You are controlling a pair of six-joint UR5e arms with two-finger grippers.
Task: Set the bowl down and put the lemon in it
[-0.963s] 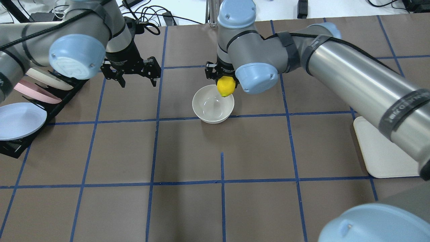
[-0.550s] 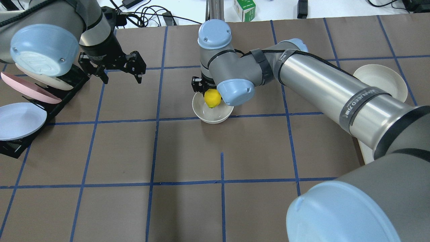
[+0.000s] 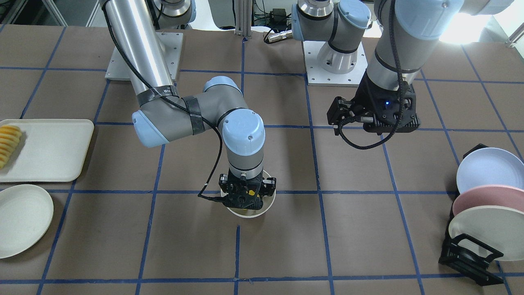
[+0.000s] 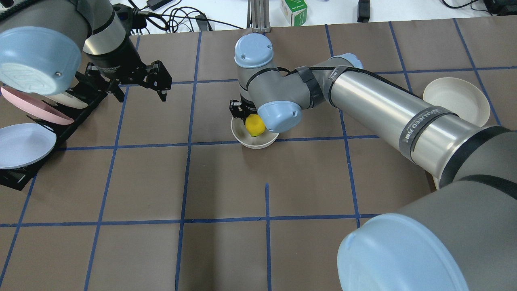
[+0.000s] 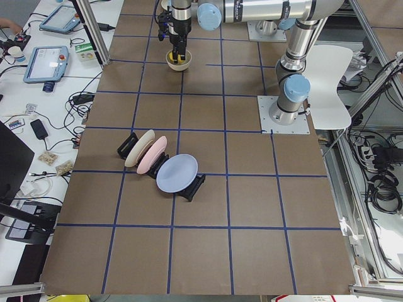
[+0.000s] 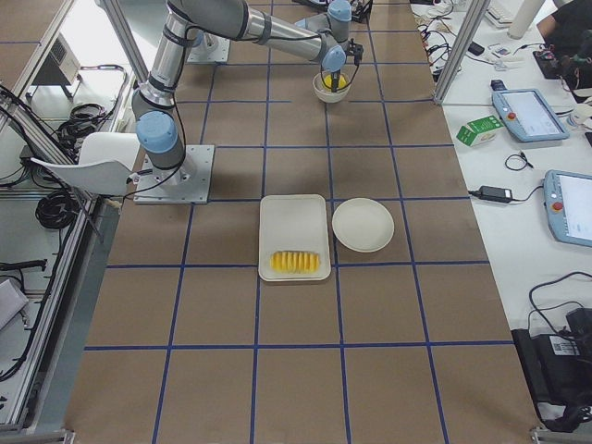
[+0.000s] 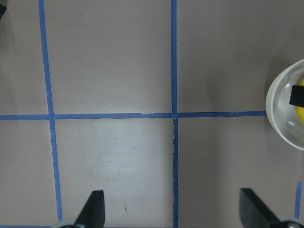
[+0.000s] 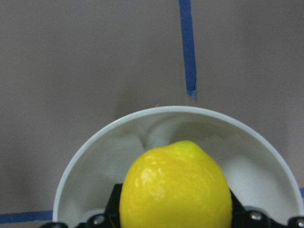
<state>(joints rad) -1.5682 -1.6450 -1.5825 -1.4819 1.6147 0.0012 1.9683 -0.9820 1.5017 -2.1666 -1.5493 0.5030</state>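
Note:
The off-white bowl [image 4: 258,143] stands on the mat near the table's middle; it also shows in the front view [image 3: 245,214] and the right wrist view [image 8: 95,142]. My right gripper [image 4: 252,121] is opening around the yellow lemon [image 4: 255,125] and releasing it low inside the bowl. The lemon [image 8: 175,190] fills the lower part of the right wrist view, above the bowl's inside. My left gripper [image 4: 142,95] is open and empty over bare mat, left of the bowl, near the plate rack. In the left wrist view its fingers [image 7: 95,206] stand wide apart, with the bowl [image 7: 280,111] at the right edge.
A black rack [image 4: 16,178] with blue, pink and cream plates stands at the table's left. A flat off-white plate [image 4: 456,99] lies at the right, beside a tray [image 3: 45,149] with a ridged bread roll. A green carton [image 4: 293,7] sits beyond the far edge.
My right gripper has moved left and down with the lemon, from above the bowl's rim to inside the bowl. My left gripper has drawn back to the left, toward the rack.

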